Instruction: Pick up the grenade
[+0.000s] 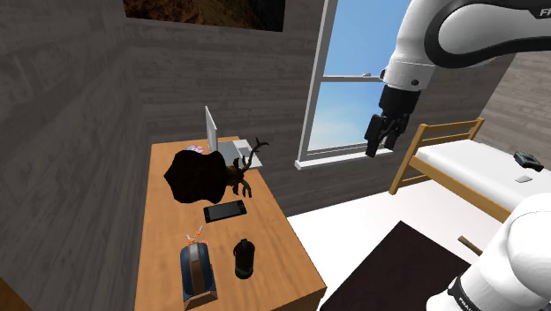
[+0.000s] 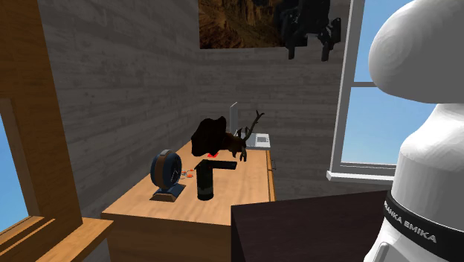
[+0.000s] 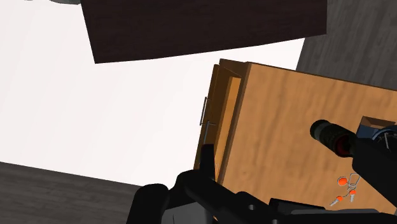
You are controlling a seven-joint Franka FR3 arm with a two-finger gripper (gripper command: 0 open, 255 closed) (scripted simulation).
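The grenade (image 1: 244, 258) is a dark, upright cylinder near the front edge of the wooden desk (image 1: 283, 243). In the second exterior view the grenade (image 2: 204, 180) stands beside a blue round object, and in the wrist view the grenade (image 3: 331, 136) shows on the desk top (image 3: 280, 121), well ahead of the hand. My gripper (image 1: 380, 146) hangs high in the air in front of the window, far from the desk on the shoulder view's right. From the second exterior view the gripper (image 2: 307, 52) has its two fingers apart, with nothing between them.
On the desk are a blue round object on a stand (image 1: 195, 269), a black phone (image 1: 224, 211), a dark antlered shape (image 1: 203, 175), a white upright panel (image 1: 212, 131) and small orange bits (image 1: 192, 236). A wooden bed (image 1: 477, 163) stands to the right of the window (image 1: 353, 71) in the shoulder view.
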